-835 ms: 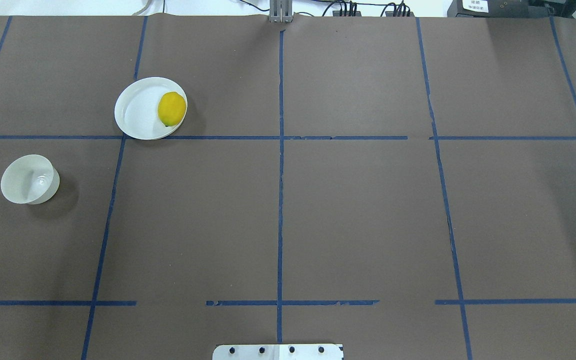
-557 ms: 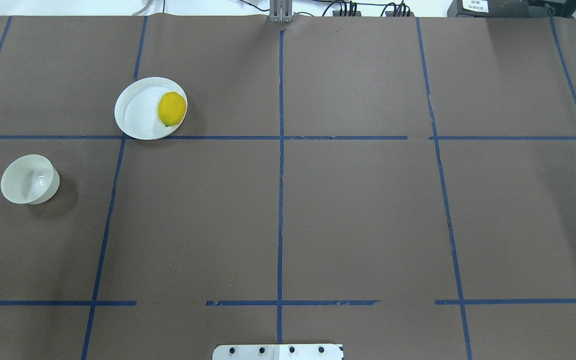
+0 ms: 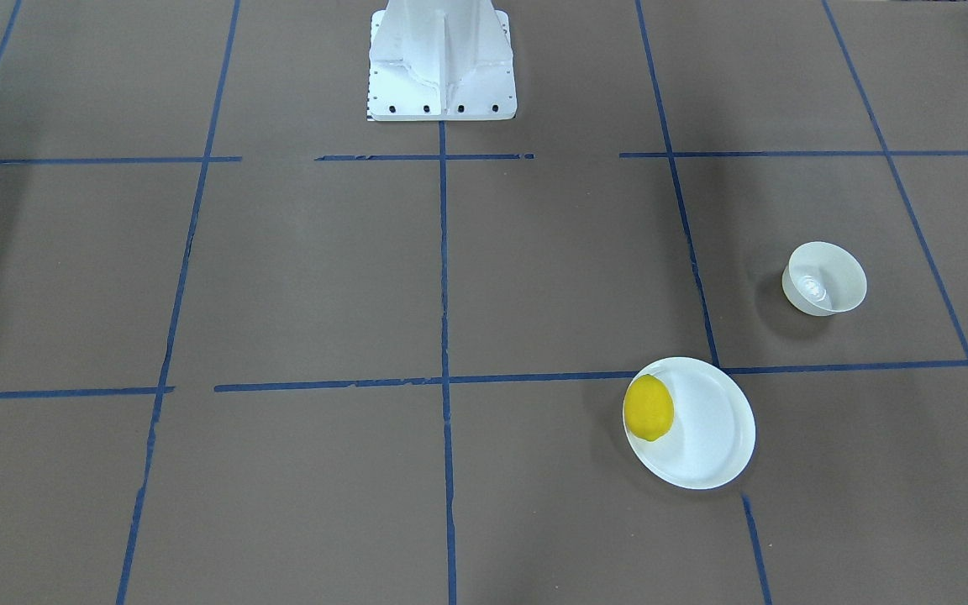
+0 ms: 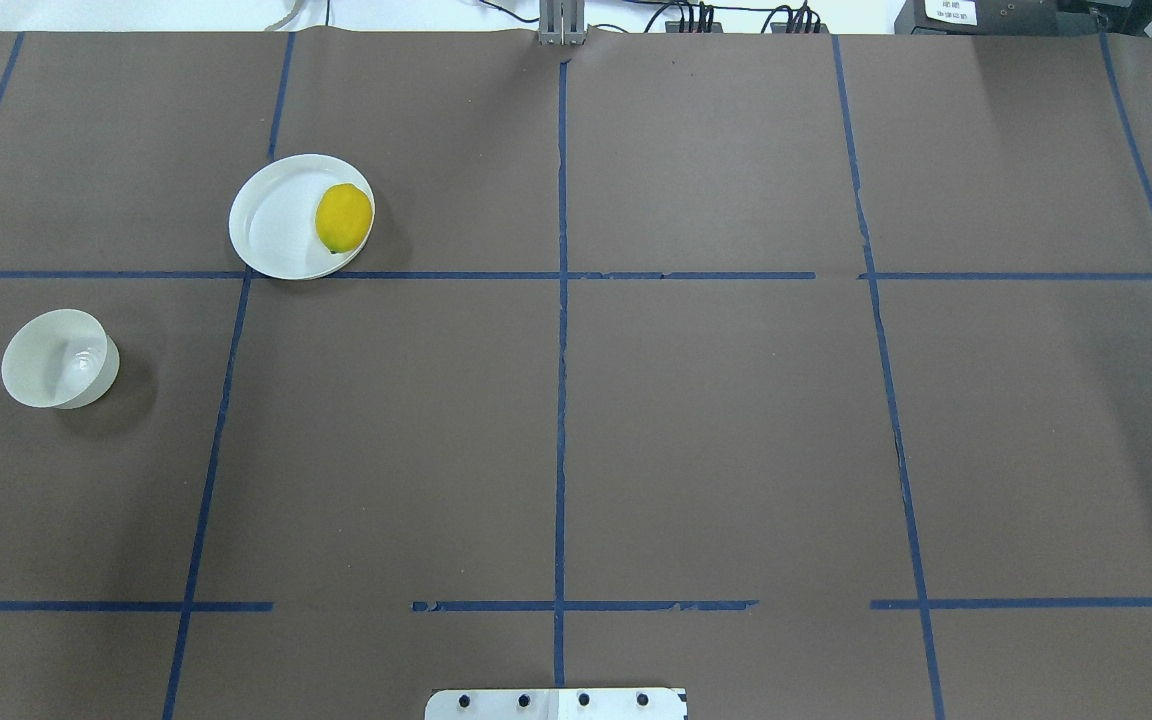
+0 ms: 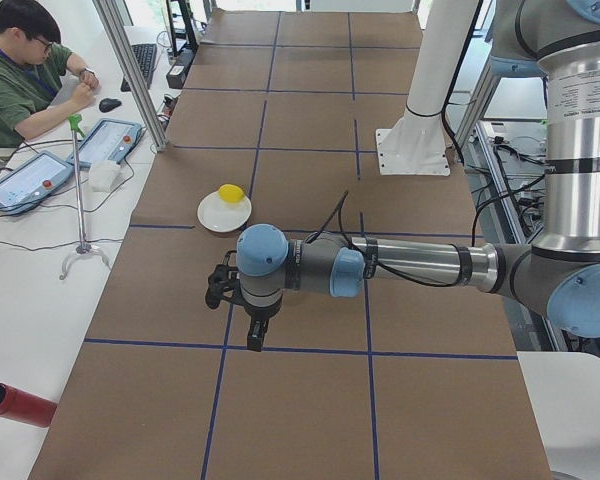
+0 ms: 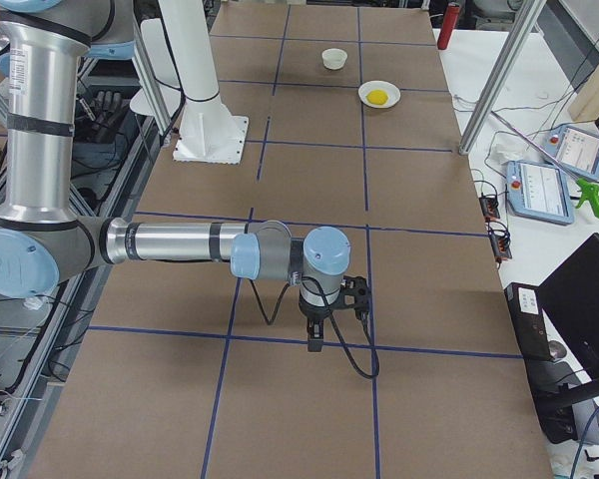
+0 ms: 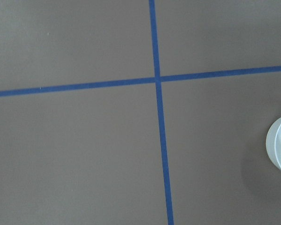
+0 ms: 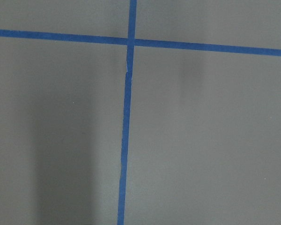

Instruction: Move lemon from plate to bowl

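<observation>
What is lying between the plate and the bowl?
Between the plate and the bowl there is only brown table covering crossed by blue tape, as the overhead view shows.

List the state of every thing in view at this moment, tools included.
lemon: lying on the plate, by its rim, ungrasped.
plate: lying flat, carrying the lemon.
bowl: upright, no lemon inside, apart from the plate.
left tool: pointing down, clear of the lemon; open or shut unclear.
right tool: pointing down, far from both dishes; open or shut unclear.
</observation>
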Controlling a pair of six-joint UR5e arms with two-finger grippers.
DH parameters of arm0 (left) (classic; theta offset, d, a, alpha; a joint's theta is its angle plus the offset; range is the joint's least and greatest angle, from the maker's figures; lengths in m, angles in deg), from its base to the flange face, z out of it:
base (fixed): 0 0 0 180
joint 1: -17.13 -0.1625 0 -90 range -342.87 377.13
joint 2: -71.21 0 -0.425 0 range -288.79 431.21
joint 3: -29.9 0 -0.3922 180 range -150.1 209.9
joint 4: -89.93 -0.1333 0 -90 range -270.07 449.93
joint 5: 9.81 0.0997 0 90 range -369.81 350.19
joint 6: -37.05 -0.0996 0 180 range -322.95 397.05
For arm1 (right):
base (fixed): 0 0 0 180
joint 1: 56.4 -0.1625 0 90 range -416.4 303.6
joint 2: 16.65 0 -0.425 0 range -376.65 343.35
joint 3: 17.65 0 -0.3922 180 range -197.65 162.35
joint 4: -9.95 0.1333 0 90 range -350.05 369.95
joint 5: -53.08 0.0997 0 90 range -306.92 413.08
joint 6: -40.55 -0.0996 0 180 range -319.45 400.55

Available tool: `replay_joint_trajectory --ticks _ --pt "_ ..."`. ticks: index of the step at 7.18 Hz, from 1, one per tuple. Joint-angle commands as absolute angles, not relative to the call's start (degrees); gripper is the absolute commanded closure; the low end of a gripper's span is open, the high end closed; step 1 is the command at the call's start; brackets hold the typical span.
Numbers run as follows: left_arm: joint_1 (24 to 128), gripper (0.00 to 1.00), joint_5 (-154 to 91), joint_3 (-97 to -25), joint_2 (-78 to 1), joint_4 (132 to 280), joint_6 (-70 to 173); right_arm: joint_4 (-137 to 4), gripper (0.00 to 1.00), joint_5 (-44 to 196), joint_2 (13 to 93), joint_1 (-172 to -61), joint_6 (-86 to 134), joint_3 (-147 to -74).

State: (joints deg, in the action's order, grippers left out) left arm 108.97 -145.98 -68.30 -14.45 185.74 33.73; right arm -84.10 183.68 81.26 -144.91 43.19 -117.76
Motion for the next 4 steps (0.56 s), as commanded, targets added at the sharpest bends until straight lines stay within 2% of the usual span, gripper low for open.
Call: replay_joint_trajectory --ticks 1,4 --pt "107.32 0.0 -145.6 -68.45 -16.23 193.8 38.44 -84.1 0.0 183.68 81.26 -144.91 43.19 -117.76" --pt "98.63 0.0 -139.45 -67.75 -25.96 190.59 39.07 -84.1 0.0 183.68 81.26 -144.91 43.19 -117.76"
